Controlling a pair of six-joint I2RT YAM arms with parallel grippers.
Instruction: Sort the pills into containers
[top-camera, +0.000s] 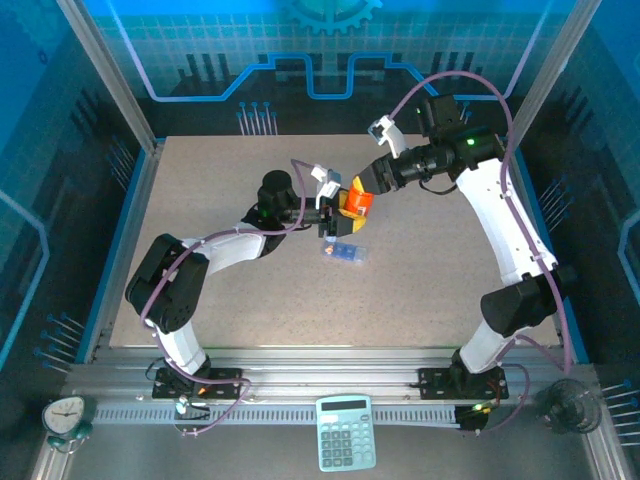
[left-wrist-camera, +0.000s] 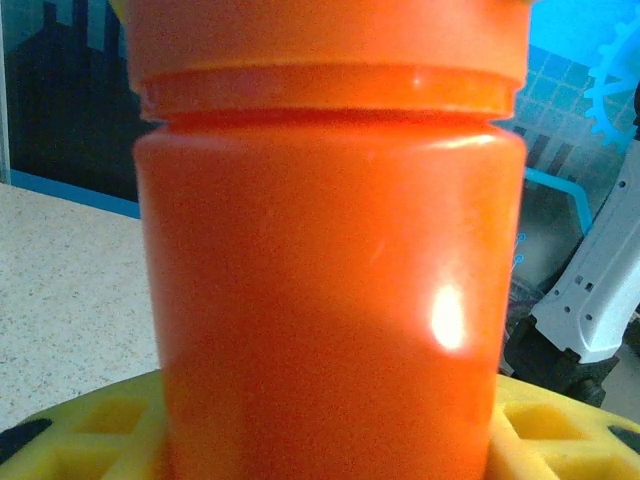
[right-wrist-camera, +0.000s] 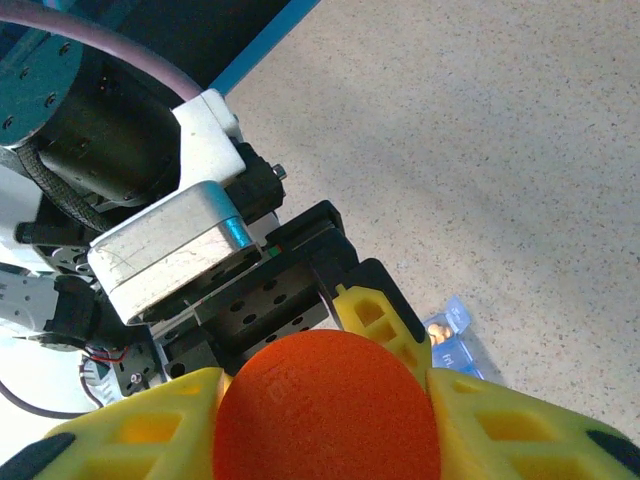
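Clamping one orange bottle (left-wrist-camera: 330, 280): left tool (left-wrist-camera: 320, 440) on body, right tool (right-wrist-camera: 325, 430) on cap (right-wrist-camera: 325, 385).

I see bright, even light on the worktop (top-camera: 250, 300), a white glare spot on the orange bottle (left-wrist-camera: 447, 318), its close-up surface soft

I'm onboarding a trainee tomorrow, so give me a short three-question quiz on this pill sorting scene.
1. True or false: the pill box lies on the table.
2. What do both arms' jaws grip? A) the pill box B) the orange bottle C) nothing
3. Fill in: the right arm's jaws grip the bottle by its ____.
Key: 1 true; 2 B; 3 cap.
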